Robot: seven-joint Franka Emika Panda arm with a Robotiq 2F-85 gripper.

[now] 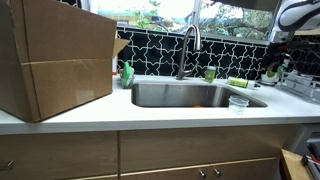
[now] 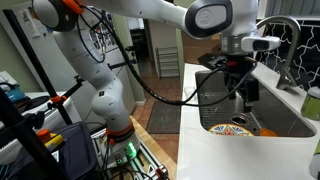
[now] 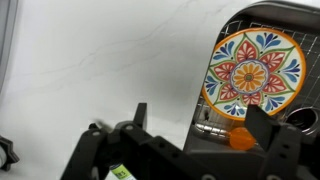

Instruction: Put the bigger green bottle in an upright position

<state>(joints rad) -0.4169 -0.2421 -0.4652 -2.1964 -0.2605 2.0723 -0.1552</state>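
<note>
Kitchen counter (image 1: 100,118) with the sink (image 1: 170,95) set into it, before the bottle is grasped. The gripper (image 3: 200,112) hangs above the seam between the white counter and the basin. In the wrist view its two fingers (image 3: 140,112) stand wide apart with counter and sink edge showing between them, so it holds nothing. An exterior view shows the same gripper (image 2: 243,92) pointing down over the sink, a posture that suits travel and approach, not a grasp. A patterned plate (image 3: 253,68) lies flat on the sink floor with a small orange object (image 3: 240,139) beside it; neither belongs to the task. The bigger green bottle (image 1: 237,82) is judged to be the elongated lime-green shape lying on its side on the ledge behind the right end of the sink, though it is too small here to be sure. The wrist view shows only part of it. Just beside it toward the faucet (image 1: 190,45) a shorter green container (image 1: 210,73) stands upright, and a clear cup (image 1: 238,102) stands on the counter in front. A brighter green soap bottle (image 1: 127,72) stands at the far end of the sink by a cardboard box (image 1: 55,60). The open jaws are probably kept ready to straddle the bottle's body once the arm reaches the ledge. The neighbouring container and cup leave room for that approach.
</note>
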